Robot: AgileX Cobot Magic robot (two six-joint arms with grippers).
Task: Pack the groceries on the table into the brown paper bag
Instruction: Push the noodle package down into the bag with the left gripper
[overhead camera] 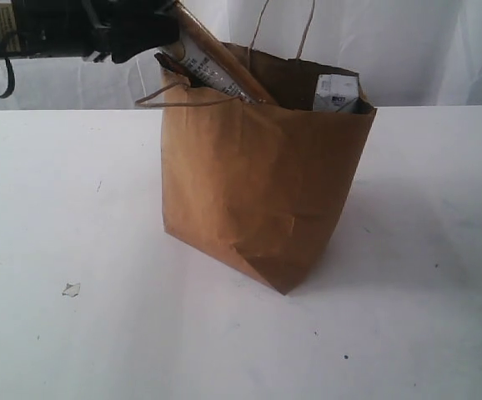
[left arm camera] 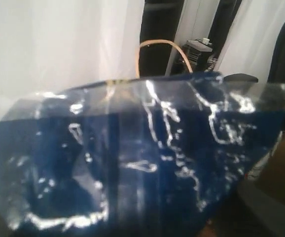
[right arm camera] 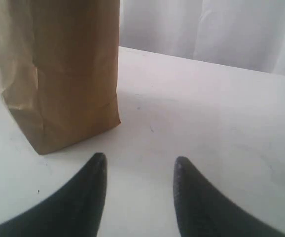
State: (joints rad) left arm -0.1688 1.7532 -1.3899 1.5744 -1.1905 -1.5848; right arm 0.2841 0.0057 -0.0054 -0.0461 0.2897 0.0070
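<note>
The brown paper bag (overhead camera: 258, 183) stands upright on the white table (overhead camera: 57, 208), with a small white-blue carton (overhead camera: 335, 92) inside at its right rim. The long dark-blue noodle packet (overhead camera: 216, 67) leans out on the left, its top end by the left gripper (overhead camera: 162, 37); whether that gripper grips it cannot be told. The right gripper (right arm camera: 140, 173) hangs near the bag, fingers spread and empty.

carton (overhead camera: 335, 90) print blurred, nothing legible
</note>
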